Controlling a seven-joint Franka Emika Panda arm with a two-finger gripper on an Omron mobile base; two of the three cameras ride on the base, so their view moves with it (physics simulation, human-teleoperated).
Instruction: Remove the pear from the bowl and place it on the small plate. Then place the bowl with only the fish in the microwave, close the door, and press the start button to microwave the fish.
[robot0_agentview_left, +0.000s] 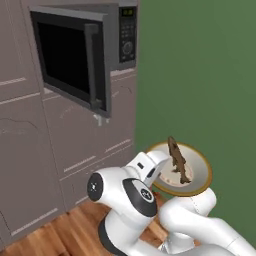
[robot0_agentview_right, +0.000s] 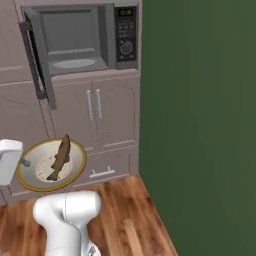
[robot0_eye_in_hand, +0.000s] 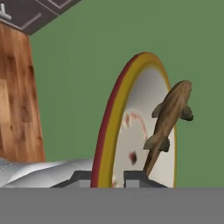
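My gripper (robot0_eye_in_hand: 107, 179) is shut on the golden rim of the bowl (robot0_eye_in_hand: 114, 113), with one fingertip on each side of it. The bowl (robot0_agentview_left: 197, 172) hangs in the air, held roughly level, low and to the right of the microwave (robot0_agentview_left: 127, 35). The dark brown fish (robot0_agentview_left: 179, 162) lies against the bowl's cream inside, and it looks partly lifted off (robot0_eye_in_hand: 168, 120). In the right base view the bowl (robot0_agentview_right: 75, 162) and fish (robot0_agentview_right: 60, 157) sit at the lower left beside my gripper (robot0_agentview_right: 22, 162). The microwave door (robot0_agentview_left: 75, 60) stands open, showing the cavity (robot0_agentview_right: 75, 40). The pear and small plate are out of view.
Mauve cabinets (robot0_agentview_right: 95, 110) run below and left of the microwave. A green wall (robot0_agentview_right: 200, 100) fills the right side. Wooden floor (robot0_agentview_right: 130, 210) lies below. The open door (robot0_agentview_right: 35, 60) juts out from the cabinet face toward me.
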